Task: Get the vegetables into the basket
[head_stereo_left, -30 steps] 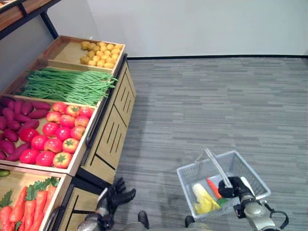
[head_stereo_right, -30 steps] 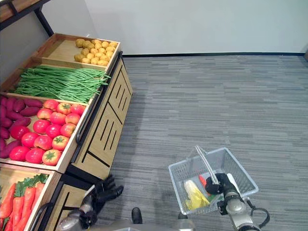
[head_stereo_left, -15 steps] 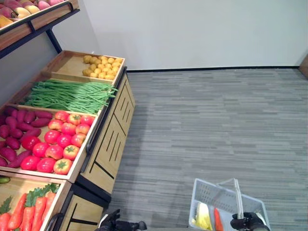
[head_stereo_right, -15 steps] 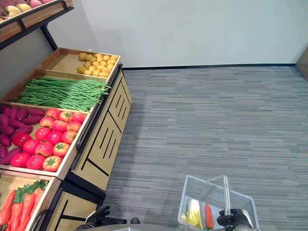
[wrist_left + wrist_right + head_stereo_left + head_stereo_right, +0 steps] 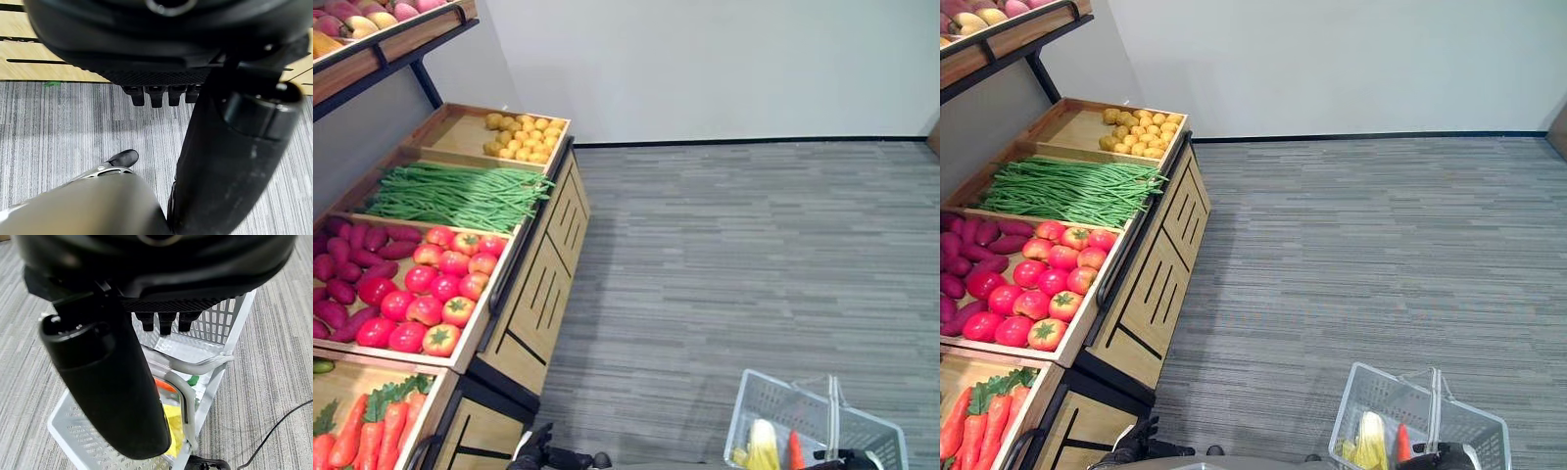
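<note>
A pale plastic basket [image 5: 773, 401] hangs low at my right, above the grey floor. Inside lie a yellow vegetable [image 5: 762, 446], an orange carrot [image 5: 795, 452] and something green [image 5: 193, 380]. My right hand [image 5: 161, 323] is shut round the basket's handle [image 5: 195, 367], fingers curled over the bar and thumb [image 5: 112, 391] alongside. The left hand [image 5: 553, 458] hangs relaxed and open by the stand's lower front, holding nothing. The wooden stand on my left carries tomatoes [image 5: 440, 284], green beans [image 5: 460, 194], carrots [image 5: 362, 431], purple sweet potatoes [image 5: 347, 269] and small potatoes [image 5: 519, 135].
The stand's slatted front panels [image 5: 543, 279] run along my left side. An upper shelf [image 5: 382, 34] with more produce juts out over the crates. A cucumber end [image 5: 321, 365] shows at the edge. Grey carpet [image 5: 754, 245] stretches to a white wall.
The view has lifted since one second ago. The basket, still in my right hand, has swung further right and lower. The left hand has dropped lower in the picture.
</note>
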Available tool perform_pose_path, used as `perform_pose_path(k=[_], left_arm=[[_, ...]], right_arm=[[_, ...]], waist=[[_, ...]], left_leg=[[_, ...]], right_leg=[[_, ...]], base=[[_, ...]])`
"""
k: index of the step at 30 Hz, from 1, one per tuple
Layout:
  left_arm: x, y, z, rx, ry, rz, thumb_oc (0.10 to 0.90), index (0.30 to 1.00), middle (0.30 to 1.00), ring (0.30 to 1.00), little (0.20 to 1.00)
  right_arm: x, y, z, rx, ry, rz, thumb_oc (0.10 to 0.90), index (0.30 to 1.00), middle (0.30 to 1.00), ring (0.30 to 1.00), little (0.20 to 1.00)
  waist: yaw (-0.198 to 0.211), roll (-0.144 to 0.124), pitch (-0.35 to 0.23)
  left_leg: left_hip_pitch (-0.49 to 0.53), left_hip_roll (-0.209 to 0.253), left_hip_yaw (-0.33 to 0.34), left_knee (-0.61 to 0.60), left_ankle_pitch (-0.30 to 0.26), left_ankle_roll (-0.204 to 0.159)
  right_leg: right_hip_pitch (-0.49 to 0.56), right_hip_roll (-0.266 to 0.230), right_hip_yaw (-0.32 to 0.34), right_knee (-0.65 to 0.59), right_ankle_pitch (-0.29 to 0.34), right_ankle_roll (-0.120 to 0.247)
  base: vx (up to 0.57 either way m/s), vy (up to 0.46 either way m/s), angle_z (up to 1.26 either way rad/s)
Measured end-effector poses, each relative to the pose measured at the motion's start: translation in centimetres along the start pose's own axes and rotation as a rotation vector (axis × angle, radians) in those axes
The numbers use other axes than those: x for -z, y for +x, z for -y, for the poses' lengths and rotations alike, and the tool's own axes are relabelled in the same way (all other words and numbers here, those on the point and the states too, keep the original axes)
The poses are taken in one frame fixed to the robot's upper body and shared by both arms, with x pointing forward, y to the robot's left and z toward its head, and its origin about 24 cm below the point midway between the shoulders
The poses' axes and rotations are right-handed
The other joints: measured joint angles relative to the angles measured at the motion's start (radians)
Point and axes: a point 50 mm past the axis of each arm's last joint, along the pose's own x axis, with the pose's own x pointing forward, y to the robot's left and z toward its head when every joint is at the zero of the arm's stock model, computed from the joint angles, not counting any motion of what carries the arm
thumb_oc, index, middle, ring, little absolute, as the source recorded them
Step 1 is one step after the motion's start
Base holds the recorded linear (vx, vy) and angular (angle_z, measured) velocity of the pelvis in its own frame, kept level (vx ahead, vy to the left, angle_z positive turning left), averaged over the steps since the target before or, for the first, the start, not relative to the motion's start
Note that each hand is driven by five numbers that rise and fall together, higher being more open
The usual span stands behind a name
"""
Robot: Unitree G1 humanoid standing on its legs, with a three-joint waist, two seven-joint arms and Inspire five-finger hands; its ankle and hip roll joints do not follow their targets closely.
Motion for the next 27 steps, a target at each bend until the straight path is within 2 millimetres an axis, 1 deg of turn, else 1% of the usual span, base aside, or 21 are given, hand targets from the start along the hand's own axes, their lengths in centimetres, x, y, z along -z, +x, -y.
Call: perform_pose_path(k=[6,12,15,20,23,24,26,27], left_arm=[[0.1,0.0,0.0,0.000,0.000,-0.002,0.900,1.000,1.000,1.000,1.000],[0.2,0.0,0.0,-0.001,-0.013,-0.007,0.900,1.000,1.000,1.000,1.000],[0.2,0.0,0.0,0.000,-0.016,-0.008,0.900,1.000,1.000,1.000,1.000],[0.2,0.0,-0.1,0.001,-0.016,-0.009,0.900,1.000,1.000,1.000,1.000],[0.1,0.0,-0.1,0.001,-0.016,-0.010,0.900,1.000,1.000,1.000,1.000],[0.1,0.0,-0.1,0.001,-0.016,-0.010,0.900,1.000,1.000,1.000,1.000],[0.1,0.0,-0.1,0.002,-0.015,-0.010,0.900,1.000,1.000,1.000,1.000],[0.1,0.0,-0.2,-0.001,-0.014,-0.011,0.900,1.000,1.000,1.000,1.000]], right_arm=[[0.8,-0.2,-1.5,-0.083,-0.115,-0.008,0.900,1.000,1.000,1.000,1.000],[1.5,-0.8,-4.0,-0.184,-0.207,-0.009,0.900,1.000,1.000,1.000,1.000],[1.7,-0.9,-4.6,-0.204,-0.213,-0.011,0.900,1.000,1.000,1.000,1.000],[1.7,-0.9,-4.5,-0.203,-0.219,-0.012,0.900,1.000,1.000,1.000,1.000],[1.6,-0.7,-3.8,-0.184,-0.225,-0.011,0.900,1.000,1.000,1.000,1.000],[1.6,-0.7,-3.4,-0.174,-0.216,-0.017,0.900,1.000,1.000,1.000,1.000],[1.7,-0.4,-1.8,-0.128,-0.191,-0.040,0.900,1.000,1.000,1.000,1.000],[1.6,-0.2,-0.4,-0.088,-0.197,-0.050,0.900,1.000,1.000,1.000,1.000]], waist=[[0.000,-0.001,0.000],[0.001,-0.002,0.001],[0.001,-0.003,0.002],[0.001,-0.004,0.002],[0.001,-0.004,0.002],[0.001,-0.005,0.002],[0.001,-0.005,0.002],[0.001,-0.007,0.003]], left_leg=[[-0.001,0.000,-0.004,0.000,-0.001,-0.002],[-0.001,0.001,-0.005,0.000,-0.002,-0.003],[-0.001,0.001,-0.006,0.000,-0.003,-0.004],[0.000,0.001,-0.006,0.000,-0.003,-0.004],[0.000,0.001,-0.006,0.000,-0.003,-0.004],[0.000,0.001,-0.006,0.000,-0.003,-0.004],[0.000,-0.001,-0.005,0.000,-0.004,-0.004],[0.000,0.000,-0.005,0.000,-0.004,-0.004]], right_leg=[[0.002,0.001,-0.005,0.000,-0.003,-0.001],[0.003,0.002,-0.007,0.000,-0.005,0.000],[0.003,0.002,-0.007,0.000,-0.005,0.000],[0.003,0.001,-0.007,0.000,-0.006,0.001],[0.003,0.001,-0.008,0.001,-0.007,0.002],[0.003,0.001,-0.007,0.001,-0.007,0.002],[0.003,0.000,-0.007,0.001,-0.008,0.002],[0.003,0.000,-0.007,0.001,-0.009,0.003]], base=[[0.00,0.000,0.00],[0.00,0.000,0.00],[0.00,0.000,0.00],[0.00,0.000,0.00],[0.00,0.000,0.00],[0.00,0.000,0.00],[0.00,0.000,0.00],[0.00,0.000,0.00]])
